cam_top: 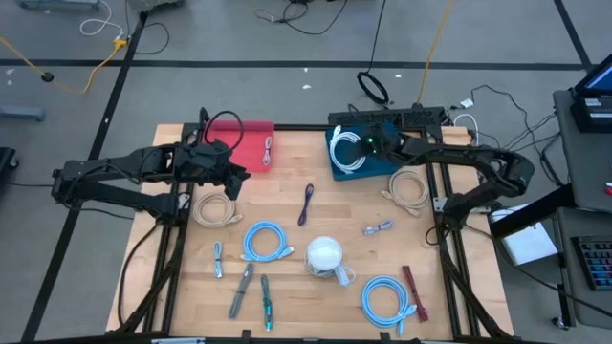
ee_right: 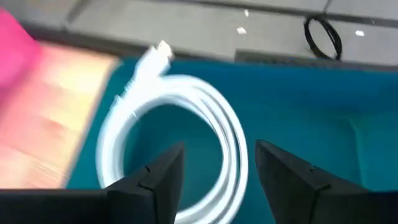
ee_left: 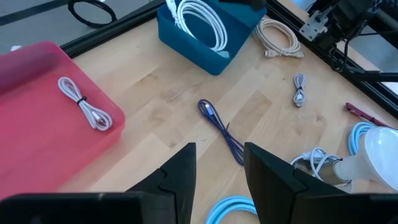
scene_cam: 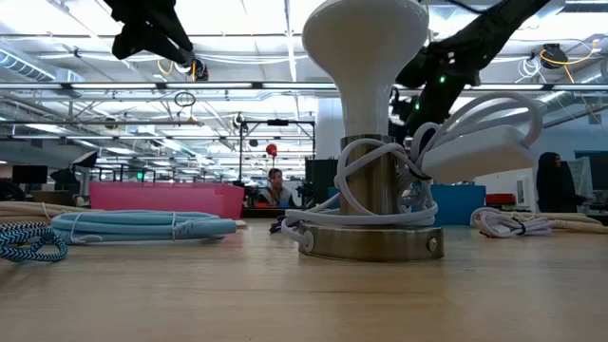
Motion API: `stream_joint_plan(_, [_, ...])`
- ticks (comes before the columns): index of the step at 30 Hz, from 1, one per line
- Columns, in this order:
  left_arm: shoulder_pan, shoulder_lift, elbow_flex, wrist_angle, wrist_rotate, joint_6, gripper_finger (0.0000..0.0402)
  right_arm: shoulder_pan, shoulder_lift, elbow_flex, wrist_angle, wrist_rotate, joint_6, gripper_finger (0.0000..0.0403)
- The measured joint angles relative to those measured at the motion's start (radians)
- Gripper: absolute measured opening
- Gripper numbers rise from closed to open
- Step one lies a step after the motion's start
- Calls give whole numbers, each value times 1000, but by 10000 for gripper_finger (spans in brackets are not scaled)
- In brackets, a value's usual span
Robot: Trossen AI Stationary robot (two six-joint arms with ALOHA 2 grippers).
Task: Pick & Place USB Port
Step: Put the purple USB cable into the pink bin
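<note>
White coiled USB cable (cam_top: 346,151) lies in the blue bin (cam_top: 337,169) at the table's far right, seemingly just dropped there; right gripper (ee_right: 214,168) hovers above, fingers spread. Left gripper (ee_left: 219,163), also spread, waits near the pink tray (cam_top: 254,143), far left.

Two dark jointed arms, a small green light on the right pincer (cam_top: 375,145).

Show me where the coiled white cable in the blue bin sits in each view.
High view: white cable in the blue bin, top centre-right.
Low view: not visible; only the bin's wall behind the lamp.
Left wrist view: cable in the bin, top centre.
Right wrist view: cable fills the middle.
Shared landmark: the blue bin.
</note>
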Motion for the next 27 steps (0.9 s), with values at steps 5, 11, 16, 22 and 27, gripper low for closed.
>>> stream_joint_plan(5, [1,0,0,0,0,-2,136,-2,-132,0,75,-29,-7,190])
stream_joint_plan(11, [0,0,0,3,0,-9,136,24,-319,2,85,-286,-13,171])
stream_joint_plan(16, [0,0,0,3,1,-10,136,107,-473,2,-259,-442,-10,150])
stream_joint_plan(22, [0,0,0,6,0,-4,136,228,-599,1,-615,-348,-26,134])
stream_joint_plan(27, [1,2,-48,11,95,-94,136,285,-628,1,-639,-334,25,133])
